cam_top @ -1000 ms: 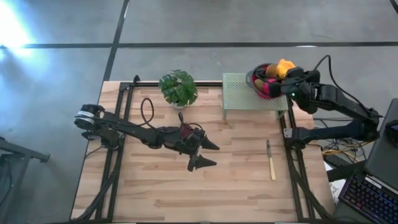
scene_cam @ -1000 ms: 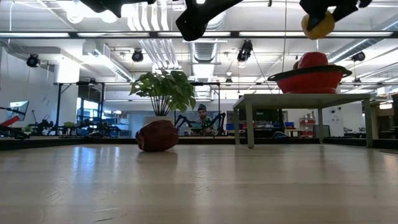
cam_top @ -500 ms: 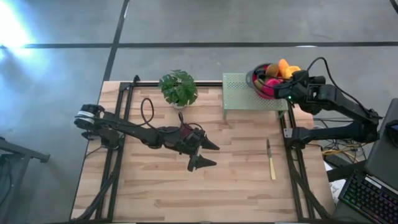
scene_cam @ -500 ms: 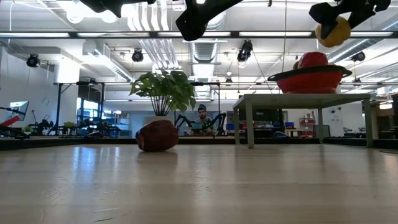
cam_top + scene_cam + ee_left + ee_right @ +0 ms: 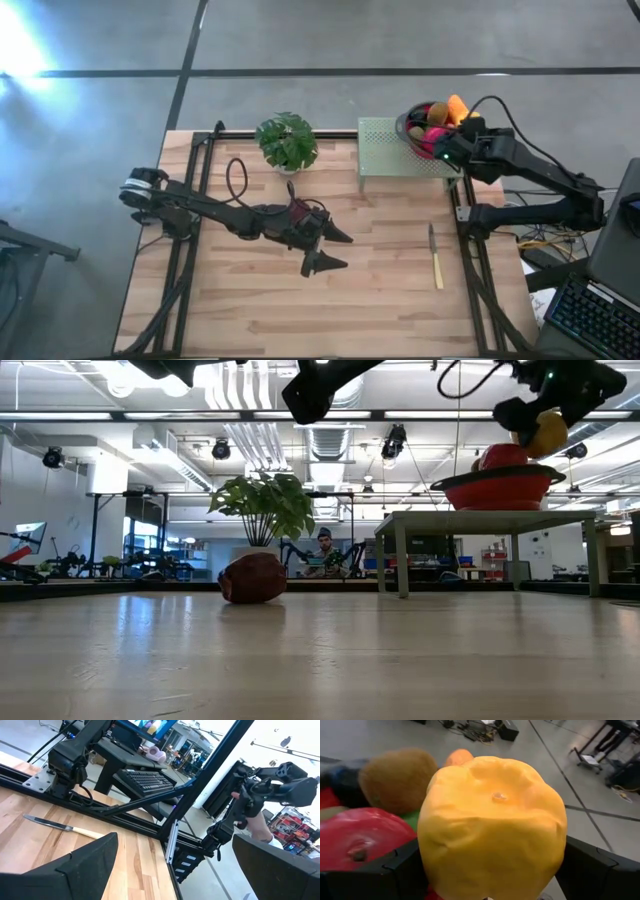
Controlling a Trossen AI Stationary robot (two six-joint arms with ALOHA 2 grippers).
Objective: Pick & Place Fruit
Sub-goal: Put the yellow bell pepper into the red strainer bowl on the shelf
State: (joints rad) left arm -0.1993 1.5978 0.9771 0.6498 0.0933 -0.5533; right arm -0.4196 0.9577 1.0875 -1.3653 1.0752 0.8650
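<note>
The desk (image 5: 380, 290) carries a small green stand (image 5: 385, 150) at far right with a red bowl (image 5: 420, 135) of fruit. The right hand (image 5: 452, 125), clamped on a yellow fruit (image 5: 492, 827), hovers over the bowl; I think it should lower before letting go. The left hand (image 5: 328, 250) waits mid-desk, fingers apart, near a maroon fruit (image 5: 253, 578)

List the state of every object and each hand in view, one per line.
Left hand: open, empty, above the table's middle.
Right hand: closed on the yellow fruit, over the bowl.
Yellow fruit: held between the right hand's fingers, above the other fruit.
Bowl: upright on the small green stand, filled with fruit.
Brown fruit: resting on the table, untouched.
Knife: lying flat on the table.
Plant: upright.
</note>
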